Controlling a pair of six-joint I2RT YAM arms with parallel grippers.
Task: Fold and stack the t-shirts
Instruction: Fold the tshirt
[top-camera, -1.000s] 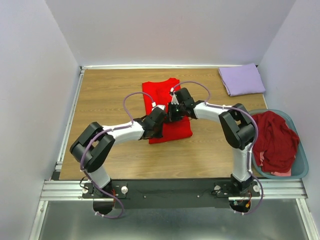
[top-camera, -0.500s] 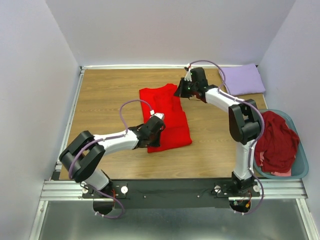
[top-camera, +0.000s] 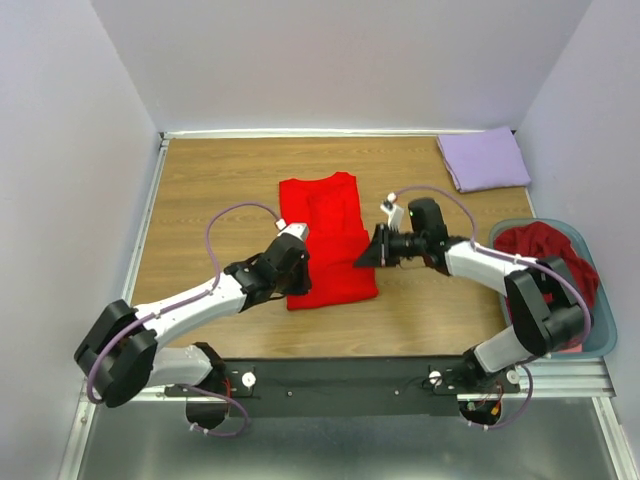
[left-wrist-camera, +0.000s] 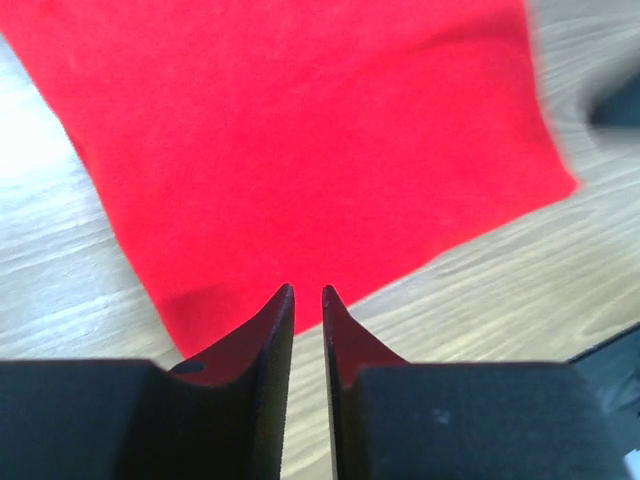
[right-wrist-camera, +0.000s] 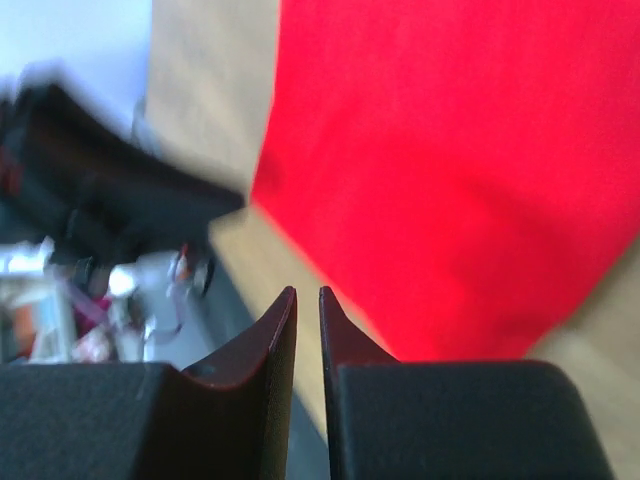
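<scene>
T-shirt (top-camera: 325, 235), red, flat on table (top-camera: 215, 180).

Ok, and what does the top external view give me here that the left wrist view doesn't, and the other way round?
Only the top external view: the folded lavender t-shirt in the far right corner, the maroon t-shirts heaped in the teal basket, and both arms in full. Only the left wrist view: the left claw close up, its fingers slightly apart with nothing between them, at the near edge of the cloth. Both: the red t-shirt partly folded on the wooden table.
</scene>
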